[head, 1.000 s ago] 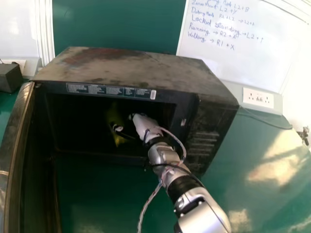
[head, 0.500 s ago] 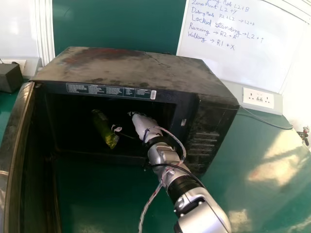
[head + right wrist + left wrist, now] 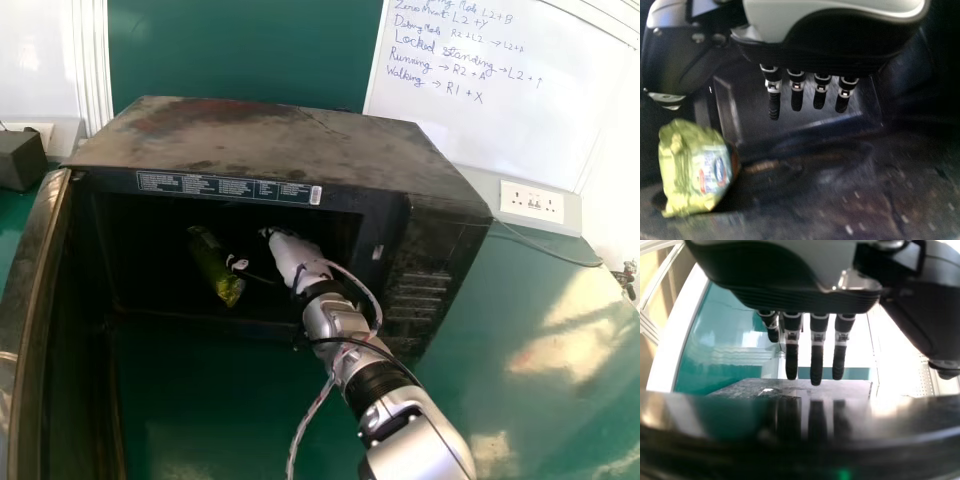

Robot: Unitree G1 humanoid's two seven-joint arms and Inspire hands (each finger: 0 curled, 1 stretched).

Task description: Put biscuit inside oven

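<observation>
The left hand (image 3: 805, 297) holds its fingers straight near a dark, glossy surface (image 3: 740, 427) that mirrors them. Beyond are the oven's scuffed top (image 3: 835, 386) and a green panel (image 3: 710, 345).

Seeing a biscuit packet (image 3: 208, 262) lying inside the dark cavity of the oven (image 3: 290, 145), around the middle from side to side. Showing a glossy, crinkled yellow-green wrapper, with a pale label bearing dark blue and red patches. Slanting from the far left toward the near right, with the nearer end coming toward the opening. Seeing the oven standing on the green table (image 3: 490, 300), facing front, with its door swinging wide open at the left. Showing a black front, a strip of print above the opening, ridged slots at the right, and a scuffed, dusty grey-brown top bearing a reddish stain.
</observation>
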